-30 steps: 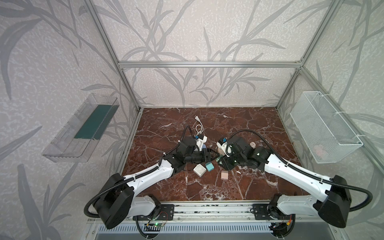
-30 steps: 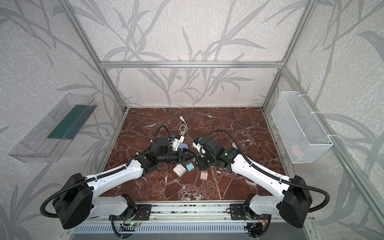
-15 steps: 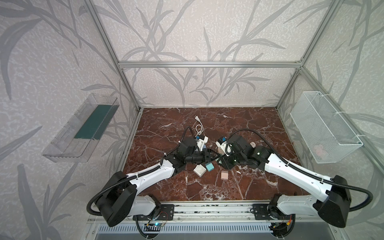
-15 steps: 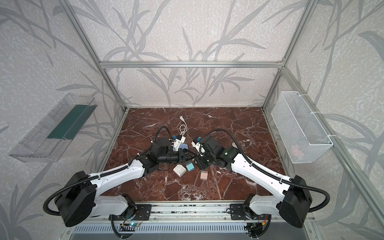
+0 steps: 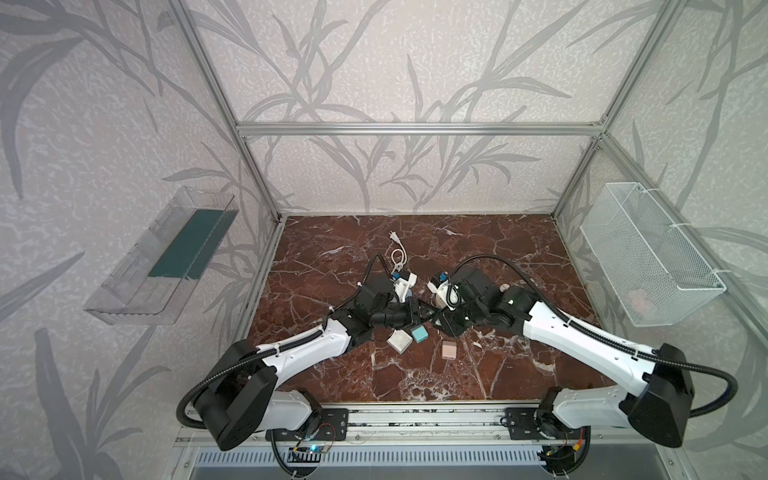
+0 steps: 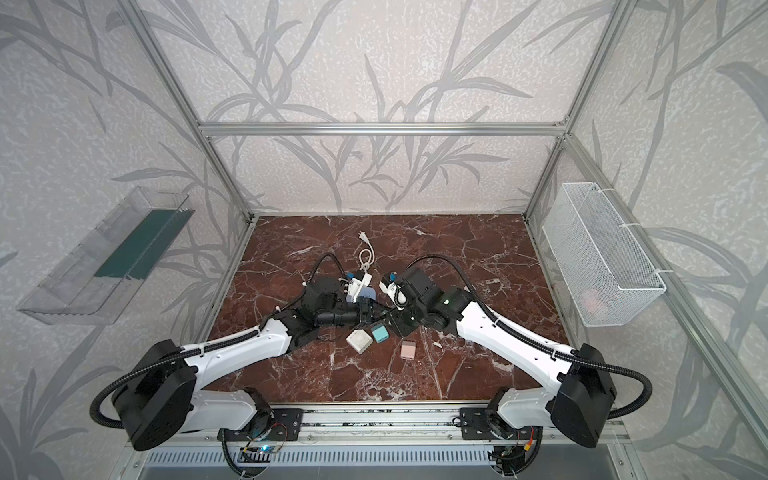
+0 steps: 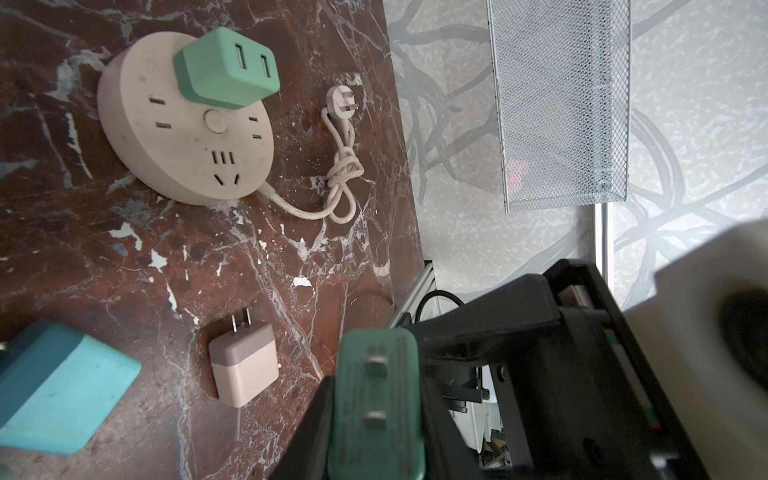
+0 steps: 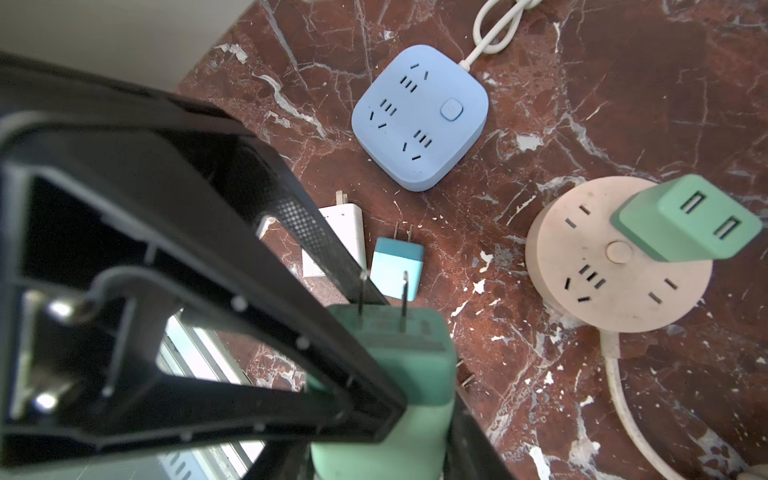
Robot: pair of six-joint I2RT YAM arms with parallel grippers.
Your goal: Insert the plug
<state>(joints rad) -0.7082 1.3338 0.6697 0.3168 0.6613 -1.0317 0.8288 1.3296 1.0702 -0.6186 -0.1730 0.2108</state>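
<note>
Our left gripper (image 7: 376,428) has just clenched on the mint-green two-pronged plastic plug (image 7: 377,386), held above the red marble desk (image 7: 124,270) and also grasped by our right gripper (image 8: 384,415), so we judge a handover is underway.

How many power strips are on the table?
2: a blue square strip and, beside it, a round beige strip with a green charger plugged in. Others may be hidden.

Five plug adapters (image 8: 382,374) (image 8: 397,266) (image 8: 349,232) (image 8: 685,220) (image 7: 243,370), two power strips (image 8: 419,120) (image 8: 615,266), one wire basket (image 5: 648,257), one clear shelf (image 5: 162,257)
</note>
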